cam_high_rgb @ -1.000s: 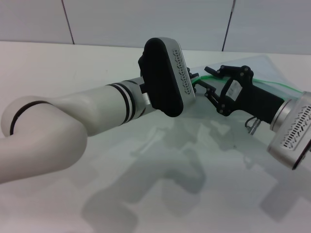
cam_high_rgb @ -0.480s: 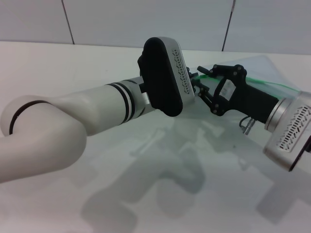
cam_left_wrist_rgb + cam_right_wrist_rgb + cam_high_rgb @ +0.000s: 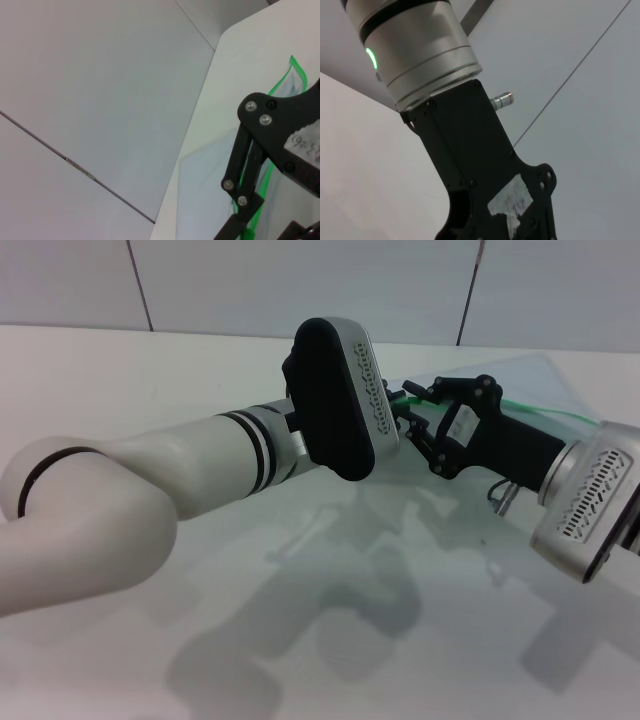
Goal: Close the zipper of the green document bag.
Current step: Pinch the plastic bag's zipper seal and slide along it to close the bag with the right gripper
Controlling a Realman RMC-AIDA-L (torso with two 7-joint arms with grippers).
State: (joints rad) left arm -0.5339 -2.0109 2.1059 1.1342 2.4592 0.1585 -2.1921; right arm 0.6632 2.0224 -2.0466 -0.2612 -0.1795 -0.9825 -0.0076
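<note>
The green document bag (image 3: 520, 375) is held up off the white table by its zipper edge at the far right, translucent and pale. Its zipper (image 3: 550, 411) shows as a thin bright green line along the long edge. My right gripper (image 3: 407, 408) reaches in from the right and sits on that green line near the bag's left end. The left wrist view shows its black linkage (image 3: 250, 165) over the zipper (image 3: 278, 84) and the bag (image 3: 210, 190). My left arm's wrist housing (image 3: 340, 400) hides the left gripper in the head view. That gripper's black body (image 3: 470, 165) and the arm's silver wrist show in the right wrist view. The slider tab is hidden.
The white table (image 3: 200, 360) runs back to a grey panelled wall (image 3: 300, 280). My left forearm (image 3: 180, 480) crosses the middle of the table from the left. The right arm's silver wrist (image 3: 585, 510) hangs over the bag's near side.
My right gripper has slid a little to the left along the green zipper line, closer to the left wrist housing. The left arm has stayed put.
</note>
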